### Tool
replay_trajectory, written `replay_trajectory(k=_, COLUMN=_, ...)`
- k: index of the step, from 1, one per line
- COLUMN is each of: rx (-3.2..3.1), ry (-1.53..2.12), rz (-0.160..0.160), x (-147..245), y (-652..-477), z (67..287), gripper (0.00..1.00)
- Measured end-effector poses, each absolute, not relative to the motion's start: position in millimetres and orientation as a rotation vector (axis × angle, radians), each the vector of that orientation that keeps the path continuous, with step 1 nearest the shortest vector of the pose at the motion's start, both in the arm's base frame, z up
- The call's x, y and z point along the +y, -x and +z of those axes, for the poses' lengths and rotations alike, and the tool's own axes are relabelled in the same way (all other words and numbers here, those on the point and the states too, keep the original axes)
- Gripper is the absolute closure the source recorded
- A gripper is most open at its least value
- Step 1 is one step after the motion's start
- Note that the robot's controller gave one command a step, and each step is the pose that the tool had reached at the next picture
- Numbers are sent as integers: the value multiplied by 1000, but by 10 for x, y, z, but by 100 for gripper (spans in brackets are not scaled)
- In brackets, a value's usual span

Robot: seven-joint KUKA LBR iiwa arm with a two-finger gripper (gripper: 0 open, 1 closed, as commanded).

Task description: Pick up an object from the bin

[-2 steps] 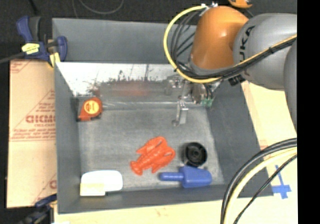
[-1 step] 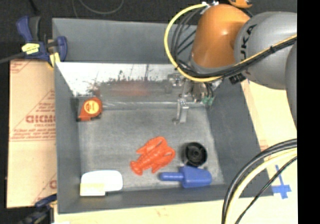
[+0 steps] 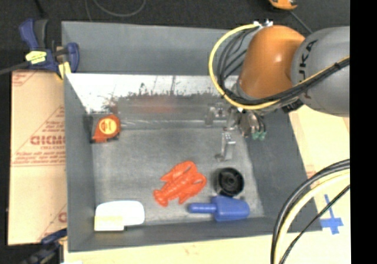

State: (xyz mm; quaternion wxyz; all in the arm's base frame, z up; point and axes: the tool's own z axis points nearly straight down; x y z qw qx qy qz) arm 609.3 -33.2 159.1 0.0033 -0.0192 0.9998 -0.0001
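Over the right side of the bin (image 3: 147,50): the arm reaches in from the right; its orange cover (image 3: 268,59) is ringed by looped cables (image 3: 219,65); below the cover the gripper (image 3: 226,142) hangs low, close to the grey floor
Claw: from where I stand I cannot tell whether it is wide or narrow; I cannot make out anything held in it
Nearest thing: a black round piece (image 3: 228,181) with a dark hollow middle; it lies on the floor just on the near side of the gripper, in the bin's right near part; it looks apart from the gripper
Beside it, left: an orange toy lobster (image 3: 179,184), lying flat, near the black round piece but not touching it
Beside it, near wall: a blue piece (image 3: 224,209) with a thick body and a thinner end pointing left; it sits just under the black round piece, close against it
Near left corner: a white block (image 3: 119,214), flat, well apart from the gripper
Far left: an orange and black tape measure (image 3: 106,128), by the left wall, well apart from everything else
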Motion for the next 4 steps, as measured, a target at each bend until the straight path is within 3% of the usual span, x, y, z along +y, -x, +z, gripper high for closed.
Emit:
replay_trajectory(k=1, rx=3132, ry=184, rz=-3, x=-568, y=-5638, z=1352, gripper=0)
replay_trajectory(k=2, rx=3117, ry=362, rz=-2, x=-607, y=-5516, z=993, gripper=100)
replay_trajectory(k=3, rx=3117, ry=362, rz=-2, x=-607, y=-5516, z=993, gripper=100)
replay_trajectory(k=4, rx=3109, ry=434, rz=0, x=-129, y=-5375, z=2147, gripper=100)
